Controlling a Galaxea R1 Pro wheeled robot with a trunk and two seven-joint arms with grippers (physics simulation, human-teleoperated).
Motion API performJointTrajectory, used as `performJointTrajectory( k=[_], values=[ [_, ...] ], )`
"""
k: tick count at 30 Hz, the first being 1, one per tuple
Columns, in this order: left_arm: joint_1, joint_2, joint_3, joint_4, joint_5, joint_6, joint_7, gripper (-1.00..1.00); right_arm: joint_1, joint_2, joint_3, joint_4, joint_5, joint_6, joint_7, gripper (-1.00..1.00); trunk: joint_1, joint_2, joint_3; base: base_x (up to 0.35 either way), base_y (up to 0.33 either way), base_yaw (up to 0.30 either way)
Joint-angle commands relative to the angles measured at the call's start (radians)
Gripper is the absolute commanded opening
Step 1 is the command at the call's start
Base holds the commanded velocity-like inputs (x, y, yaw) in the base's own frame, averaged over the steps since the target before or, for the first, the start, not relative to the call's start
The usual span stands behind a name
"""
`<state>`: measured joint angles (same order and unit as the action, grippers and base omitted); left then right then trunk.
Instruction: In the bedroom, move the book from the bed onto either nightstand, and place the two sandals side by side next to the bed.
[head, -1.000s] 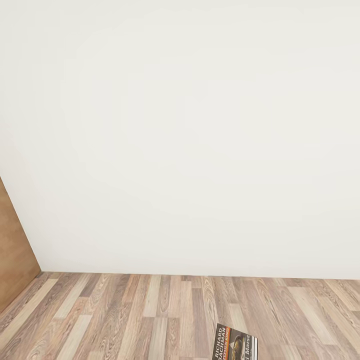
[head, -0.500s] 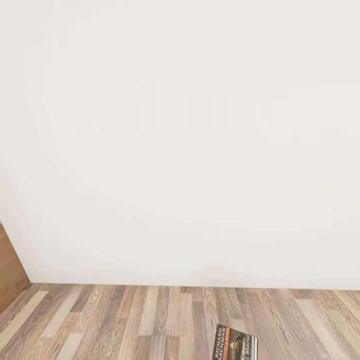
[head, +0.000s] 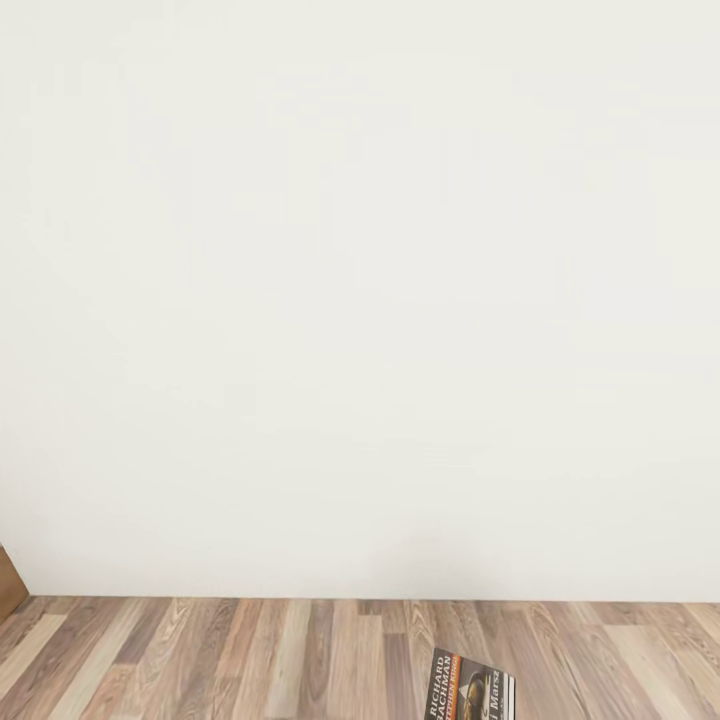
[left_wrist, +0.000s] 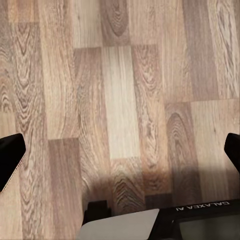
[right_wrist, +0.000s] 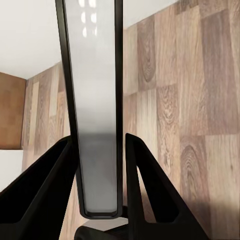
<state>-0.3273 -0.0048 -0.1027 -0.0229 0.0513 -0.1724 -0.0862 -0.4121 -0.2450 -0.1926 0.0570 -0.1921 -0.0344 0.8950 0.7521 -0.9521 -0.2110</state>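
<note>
One book (right_wrist: 95, 110), clamped between right tool (right_wrist: 97, 150) fingers

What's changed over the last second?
The head camera has swung: the wall's foot sits lower in the head view, and the brown panel has slid almost out at the left edge. The book stays at the same spot in that view, clamped edge-on in the right gripper.

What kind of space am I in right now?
Probably an indoor room, though nothing marks which: a plain white wall meets wood plank floor, and the right hand grips the book edge-on.
</note>
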Motion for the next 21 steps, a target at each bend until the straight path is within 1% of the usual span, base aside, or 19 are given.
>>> performJointTrajectory(
  k=[1, 21],
  values=[
    [-0.001, 0.000, -0.008, 0.001, 0.005, -0.004, -0.001, 1.00, -0.002, 0.000, -0.002, 0.004, -0.007, -0.004, 0.004, -1.00, 0.001, -0.001, -0.001, 0.329, 0.000, 0.000],
    [-0.001, 0.000, -0.008, 0.001, 0.005, -0.004, -0.001, 1.00, -0.002, 0.000, -0.002, 0.004, -0.007, -0.004, 0.004, -1.00, 0.001, -0.001, -0.001, 0.329, 0.000, -0.001]
  ],
)
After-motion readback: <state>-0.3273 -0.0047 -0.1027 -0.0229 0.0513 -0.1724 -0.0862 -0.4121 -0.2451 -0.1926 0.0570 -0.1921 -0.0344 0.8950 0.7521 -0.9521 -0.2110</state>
